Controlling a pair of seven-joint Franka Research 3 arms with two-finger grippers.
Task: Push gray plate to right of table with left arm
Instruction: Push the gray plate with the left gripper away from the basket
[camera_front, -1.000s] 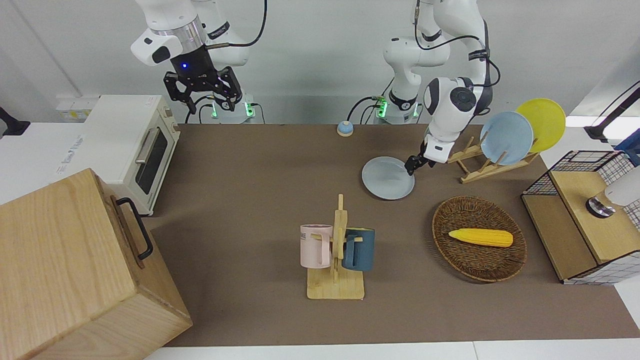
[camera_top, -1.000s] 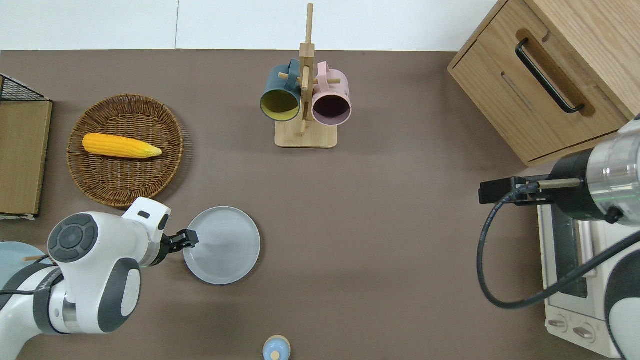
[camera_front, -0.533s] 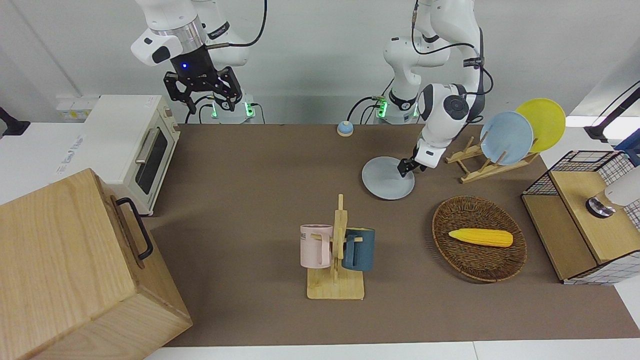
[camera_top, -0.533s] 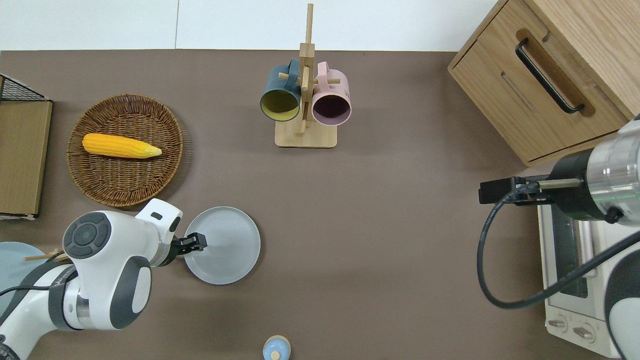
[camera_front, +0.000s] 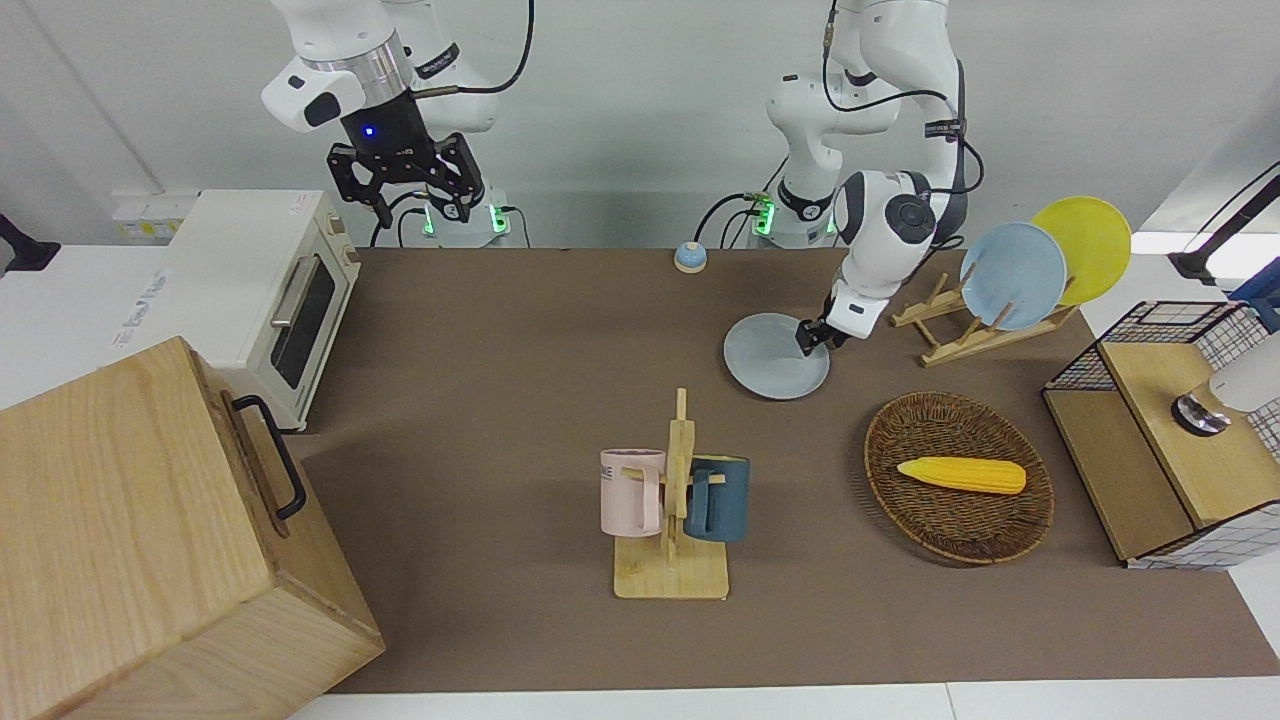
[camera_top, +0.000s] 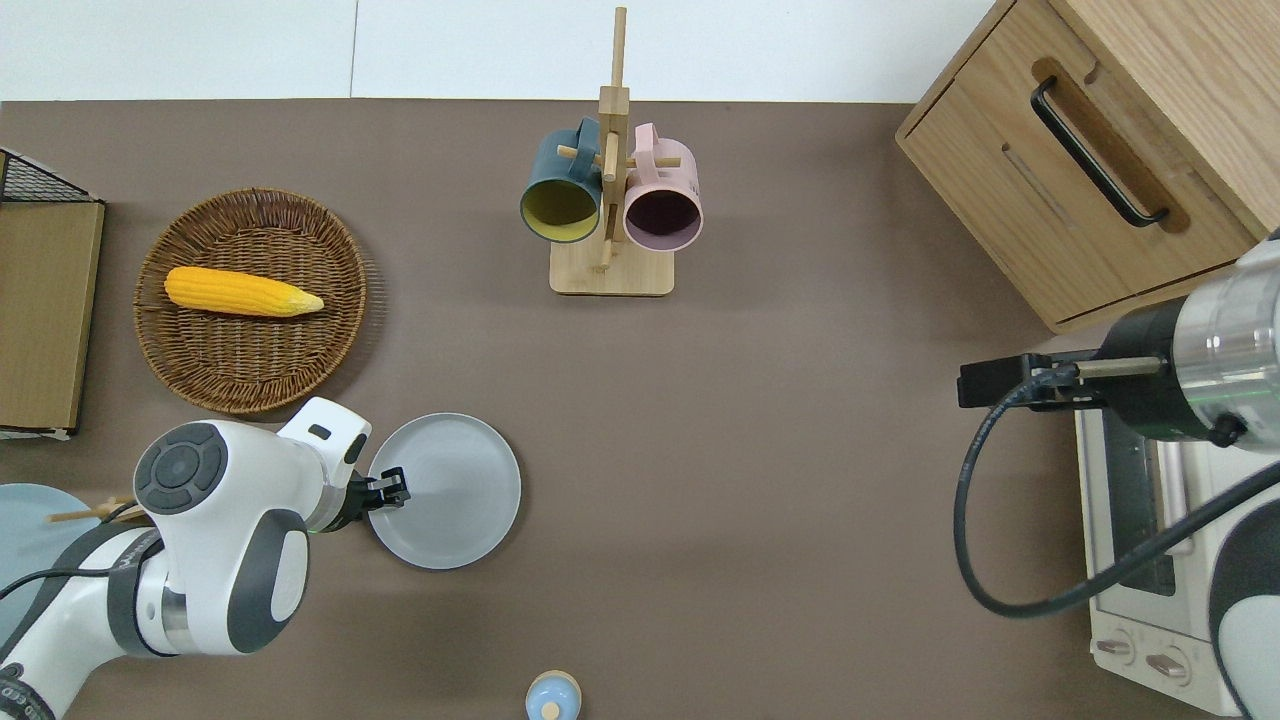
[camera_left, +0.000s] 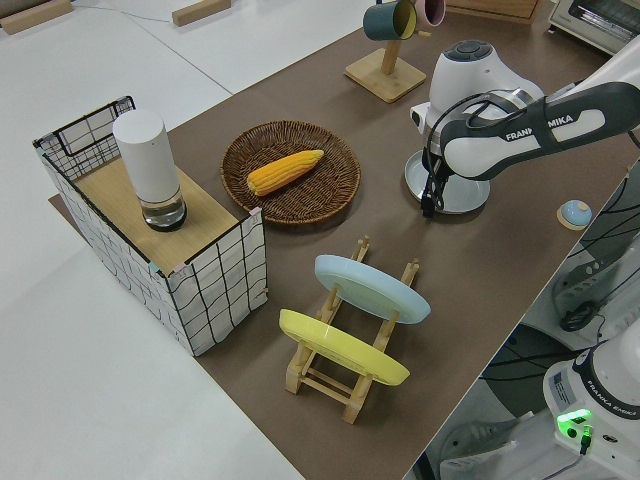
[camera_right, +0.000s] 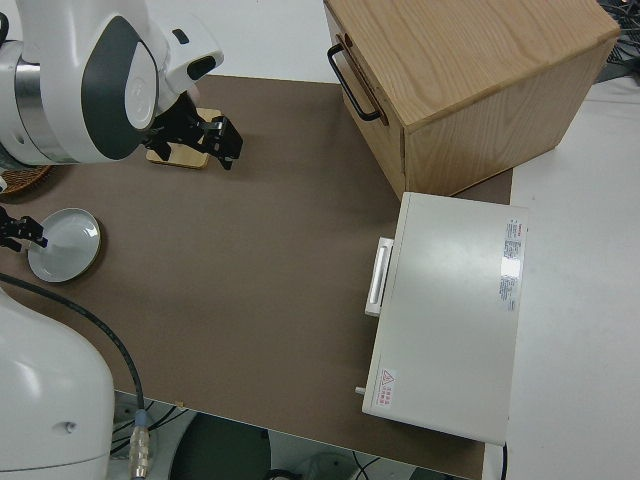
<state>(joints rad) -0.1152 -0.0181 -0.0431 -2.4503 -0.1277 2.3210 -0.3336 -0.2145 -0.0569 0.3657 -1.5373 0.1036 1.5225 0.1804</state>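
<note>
The gray plate (camera_front: 775, 357) lies flat on the brown table (camera_top: 750, 450), nearer to the robots than the mug tree; it also shows in the overhead view (camera_top: 455, 500), the left side view (camera_left: 455, 190) and the right side view (camera_right: 65, 245). My left gripper (camera_top: 390, 490) is low over the plate's rim on the side toward the left arm's end of the table, at or just inside the rim (camera_front: 808, 340). It holds nothing. My right arm is parked, its gripper (camera_front: 405, 185) open and empty.
A woven basket (camera_top: 330, 360) with a corn cob stands farther out than the plate. The mug tree (camera_top: 610, 200) holds two mugs. A rack (camera_front: 960, 335) holds a sky-blue and a yellow plate. A small blue bell (camera_top: 552, 697), a wooden cabinet (camera_top: 1100, 150) and a toaster oven (camera_front: 270, 290) stand around.
My left arm has swung a little toward the right arm's end, bringing its gripper from just outside the plate's rim onto it. The plate has not visibly moved. The right arm is still.
</note>
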